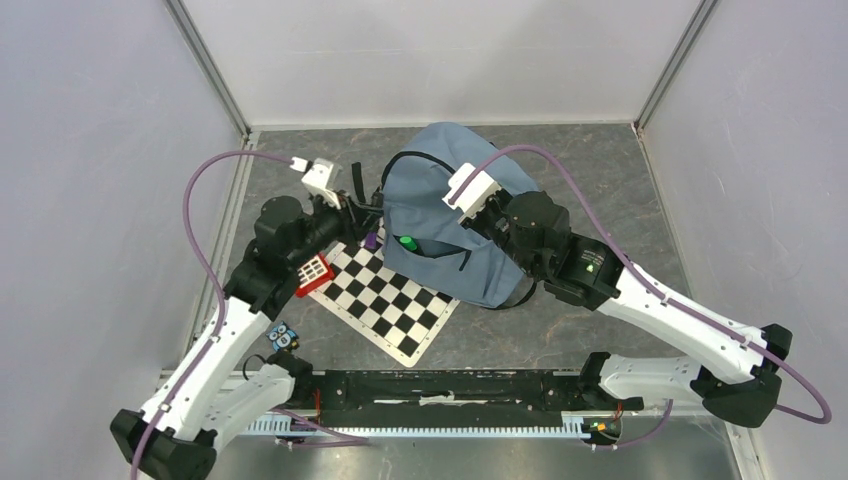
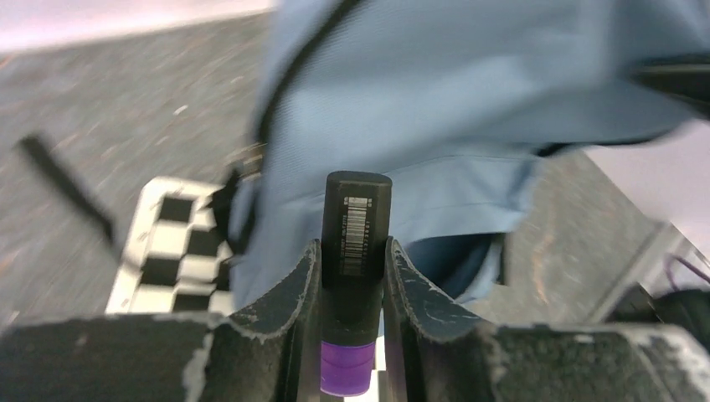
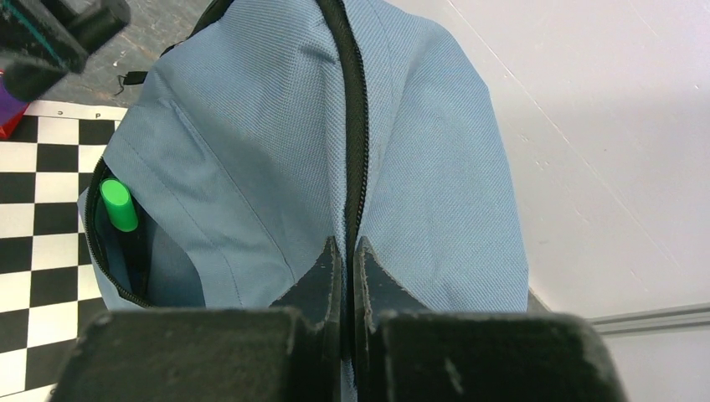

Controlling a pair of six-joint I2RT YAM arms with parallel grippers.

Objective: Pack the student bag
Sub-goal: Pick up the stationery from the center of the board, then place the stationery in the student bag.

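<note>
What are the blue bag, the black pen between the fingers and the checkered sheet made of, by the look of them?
The student bag: woven fabric, matte; a fine weave and soft folds show. The marker: probably hard plastic, smooth with a slight sheen, a printed barcode, a purple end. The checkered mat: a thin flat sheet, perhaps vinyl or card; unclear.

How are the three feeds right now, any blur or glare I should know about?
Left wrist: black marker and its barcode sharp, student bag and checkered mat behind blurred. Right wrist: bag weave and zip crisp, green marker clear, no glare. Top external: even light, soft shadows, nothing washed out.
</note>
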